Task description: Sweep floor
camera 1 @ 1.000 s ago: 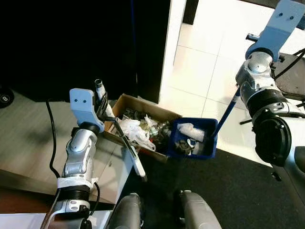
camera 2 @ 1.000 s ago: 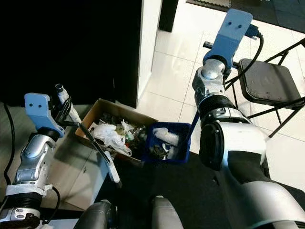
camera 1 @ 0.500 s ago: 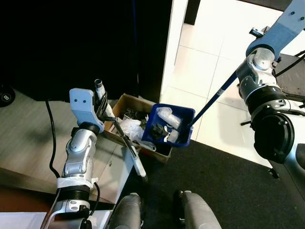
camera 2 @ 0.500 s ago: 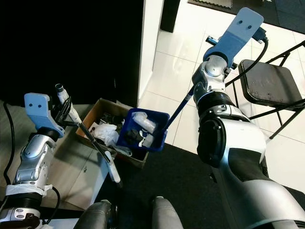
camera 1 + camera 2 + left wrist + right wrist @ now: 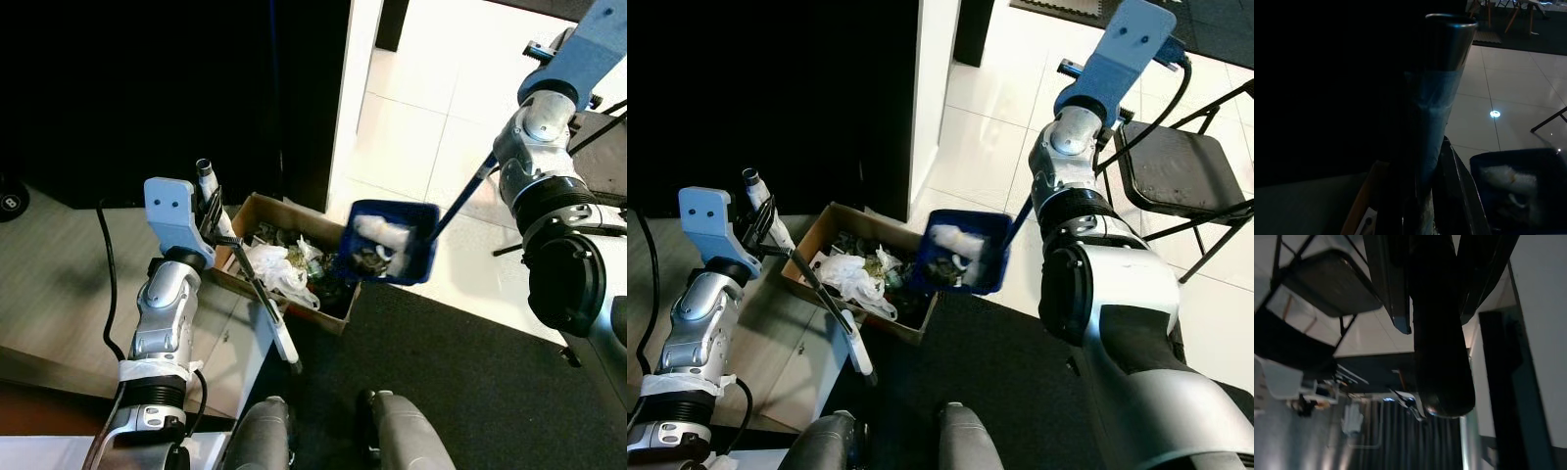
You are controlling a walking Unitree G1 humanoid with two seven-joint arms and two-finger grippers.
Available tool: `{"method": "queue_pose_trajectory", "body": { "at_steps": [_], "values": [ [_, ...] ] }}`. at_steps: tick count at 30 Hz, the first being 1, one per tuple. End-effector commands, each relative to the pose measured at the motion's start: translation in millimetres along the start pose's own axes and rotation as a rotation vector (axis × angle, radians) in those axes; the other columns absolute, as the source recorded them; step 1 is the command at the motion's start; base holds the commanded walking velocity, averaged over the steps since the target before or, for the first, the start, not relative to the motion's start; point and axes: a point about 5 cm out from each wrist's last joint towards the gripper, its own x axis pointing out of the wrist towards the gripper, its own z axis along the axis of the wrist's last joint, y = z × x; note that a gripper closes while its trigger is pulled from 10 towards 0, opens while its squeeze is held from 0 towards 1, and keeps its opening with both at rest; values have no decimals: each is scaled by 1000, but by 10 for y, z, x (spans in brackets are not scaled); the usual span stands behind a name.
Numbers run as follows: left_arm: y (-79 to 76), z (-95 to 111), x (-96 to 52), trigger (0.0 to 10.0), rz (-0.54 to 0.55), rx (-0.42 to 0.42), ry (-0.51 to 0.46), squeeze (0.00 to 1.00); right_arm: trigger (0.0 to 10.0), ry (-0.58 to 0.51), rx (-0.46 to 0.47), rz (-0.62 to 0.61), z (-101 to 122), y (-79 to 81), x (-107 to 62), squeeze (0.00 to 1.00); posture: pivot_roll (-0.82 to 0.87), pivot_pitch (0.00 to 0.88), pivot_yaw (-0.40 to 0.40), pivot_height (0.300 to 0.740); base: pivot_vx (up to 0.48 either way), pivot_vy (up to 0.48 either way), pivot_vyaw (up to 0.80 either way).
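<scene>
Dustpan [image 5: 392,242], blue rigid plastic, light, hangs tilted over cardboard box [image 5: 284,257] edge, loaded with loose litter. Right tool [image 5: 1436,308] clamped on long handle [image 5: 463,197]; left tool [image 5: 208,211] clamped on broom handle [image 5: 1442,93]. Grip high gives leverage, load may spill.

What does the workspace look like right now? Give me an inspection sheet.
Surface: white tile floor meeting a dark mat.
Job's things: blue dustpan raised and tipped over the cardboard box, still holding debris; broom handle upright.
Clutter: crumpled white trash inside the box.
Grippers: left tool shut on the broom handle; right tool shut on the dustpan handle.
Cables: black cable beside the left arm.
Surroundings: folding chair, white wall edge.
</scene>
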Motion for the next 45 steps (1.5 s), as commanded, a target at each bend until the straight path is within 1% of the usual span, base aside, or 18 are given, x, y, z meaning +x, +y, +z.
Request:
{"method": "queue_pose_trajectory", "body": {
  "at_steps": [1,4,7,9,10,12,13,17,18,20,21,23,24,28,37,41,42,45],
  "values": [
    [-43,70,21,10000,-8,3,-52,0,10000,-106,27,24,255,100,52,0,107,45,-92,740,0,0,0],
    [-42,63,2,10000,-3,2,-53,0,10000,-114,38,41,301,175,41,0,107,50,-101,740,0,0,0],
    [-40,62,-6,10000,-1,1,-53,0,10000,-117,46,49,322,211,35,0,109,51,-106,740,0,0,0],
    [-29,54,-28,10000,7,1,-53,0,10000,-135,47,82,372,322,0,0,110,54,-112,740,0,0,0],
    [-29,54,-28,10000,7,1,-53,0,10000,-135,47,82,372,322,0,0,110,54,-112,740,0,0,0],
    [-20,48,-44,10000,12,0,-53,0,10000,-162,37,126,416,457,-59,0,111,56,-117,740,0,0,0],
    [-20,48,-44,10000,12,0,-53,0,10000,-162,37,126,416,457,-59,0,111,56,-117,740,0,0,0],
    [-20,45,-54,10000,16,1,-53,0,10000,-188,27,191,455,646,-159,0,114,56,-123,740,0,0,0],
    [-20,45,-54,10000,16,1,-53,0,10000,-188,27,191,455,646,-159,0,114,56,-123,740,0,0,0],
    [-22,46,-57,10000,17,2,-54,0,10000,-209,21,238,473,758,-230,0,116,54,-127,740,0,0,0],
    [-22,46,-57,10000,17,2,-54,0,10000,-209,21,238,473,758,-230,0,116,54,-127,740,0,0,0],
    [-17,48,-61,10000,20,3,-55,0,10000,-237,15,288,487,871,-316,0,115,56,-131,740,0,0,0],
    [-17,48,-61,10000,20,3,-55,0,10000,-237,15,288,487,871,-316,0,115,56,-131,740,0,0,0],
    [-19,43,-79,10000,24,4,-56,0,10000,-273,21,347,474,1040,-485,0,116,57,-133,740,0,0,0],
    [-21,41,-85,10000,21,7,-54,0,10000,-299,32,386,477,1177,-630,0,116,60,-132,740,0,0,0],
    [-20,42,-86,10000,23,8,-54,0,10000,-349,31,468,489,1336,-815,0,118,59,-135,740,0,0,0],
    [-20,42,-86,10000,23,8,-54,0,10000,-349,31,468,489,1336,-815,0,118,59,-135,740,0,0,0],
    [-19,43,-89,10000,25,8,-54,0,10000,-417,8,555,478,1447,-990,0,118,59,-136,740,0,0,0]
  ]
}}
